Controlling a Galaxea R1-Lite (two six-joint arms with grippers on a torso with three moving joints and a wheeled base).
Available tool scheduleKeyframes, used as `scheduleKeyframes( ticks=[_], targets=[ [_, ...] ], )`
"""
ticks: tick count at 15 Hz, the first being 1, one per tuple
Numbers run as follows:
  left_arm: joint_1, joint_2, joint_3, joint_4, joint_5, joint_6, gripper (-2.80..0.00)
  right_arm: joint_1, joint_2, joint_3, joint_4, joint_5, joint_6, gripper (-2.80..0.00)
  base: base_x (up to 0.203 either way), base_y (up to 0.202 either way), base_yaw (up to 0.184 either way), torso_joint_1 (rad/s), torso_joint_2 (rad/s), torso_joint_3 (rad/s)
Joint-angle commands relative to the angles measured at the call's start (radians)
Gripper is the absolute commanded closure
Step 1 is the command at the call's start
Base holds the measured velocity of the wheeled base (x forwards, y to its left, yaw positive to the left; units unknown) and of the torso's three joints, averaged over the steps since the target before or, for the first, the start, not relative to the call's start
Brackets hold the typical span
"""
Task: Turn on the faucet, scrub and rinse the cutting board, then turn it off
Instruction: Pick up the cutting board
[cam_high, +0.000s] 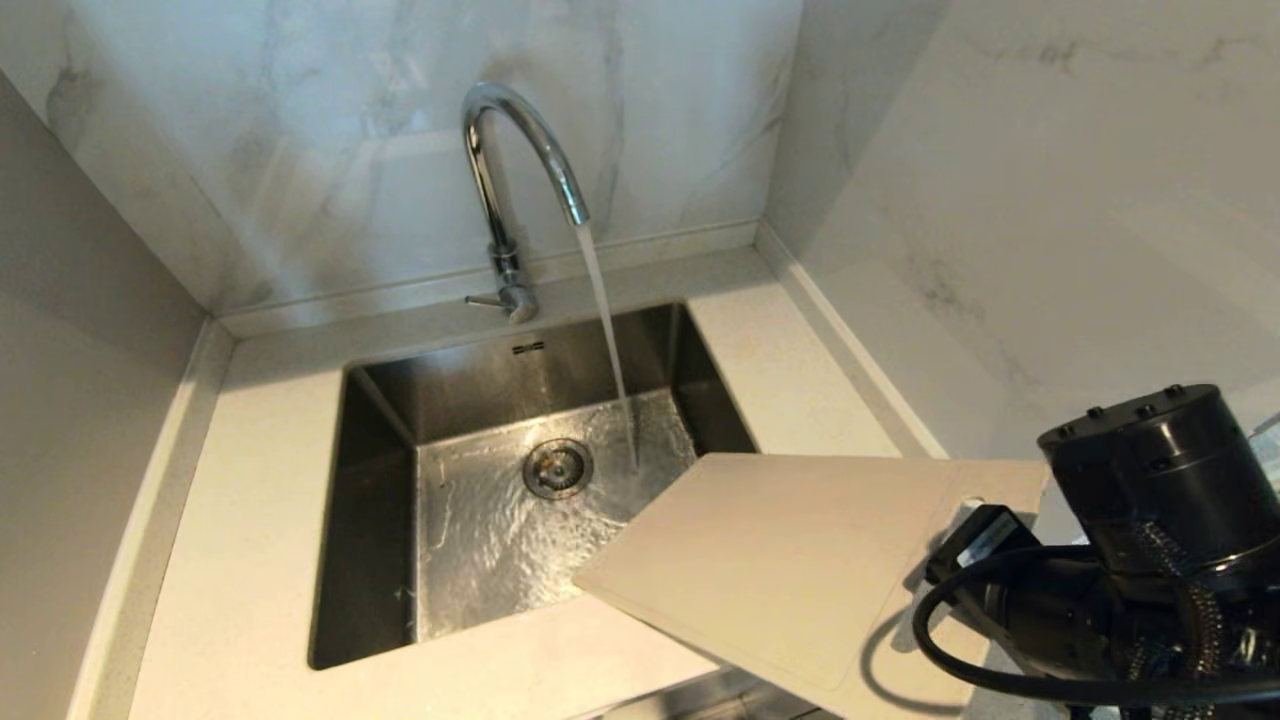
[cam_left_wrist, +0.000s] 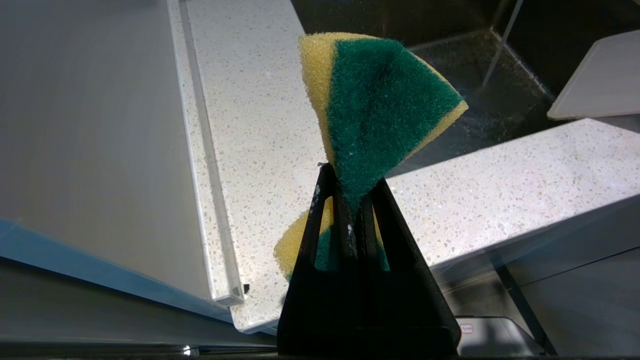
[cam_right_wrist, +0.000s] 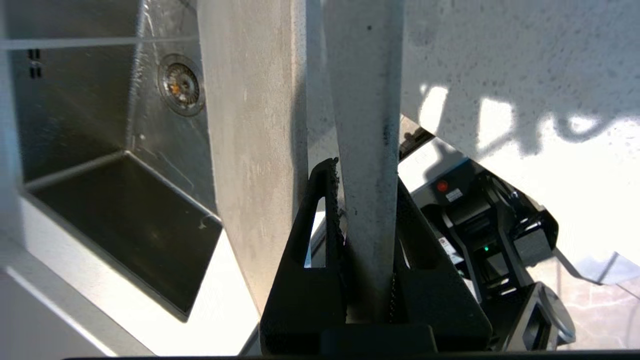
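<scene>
At the sink's front right corner, in the head view, the board is hanging out over the basin, its far end reaching toward the stream while its near end is staying over the counter beside the right arm. The faucet is running — water is falling just right of the drain, close to the board's tip but not on it. Judging from that, the tap step is done and the board is being brought in for wetting.

In the left wrist view, the left gripper is pinching a sponge hard at its middle, fingers nearly together, so the green scouring face is fanning out ready to scrub. It is waiting above the counter's front edge, beside the basin.

In the right wrist view, the right gripper is clamping the board's thin edge between narrow fingers — a grip at one end, probably chosen to leave the broad face free for water and sponge.
</scene>
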Motion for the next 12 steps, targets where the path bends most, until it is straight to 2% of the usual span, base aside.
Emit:
scheduleKeyframes(
  ticks=[1,7,12],
  targets=[
    [0.0,0.002,0.003,0.0,0.0,0.0,0.0,-0.01,-0.021,-0.01,0.002,0.0,0.006,0.0,0.0,0.0,0.0,0.0,0.0,0.0],
    [0.0,0.002,0.003,0.0,0.0,0.0,0.0,-0.048,-0.067,-0.072,-0.005,0.004,0.008,0.0,0.0,0.0,0.0,0.0,0.0,0.0],
    [0.0,0.002,0.003,0.0,0.0,0.0,0.0,-0.066,-0.103,-0.073,-0.006,0.083,0.013,0.0,0.0,0.0,0.0,0.0,0.0,0.0]
  ],
)
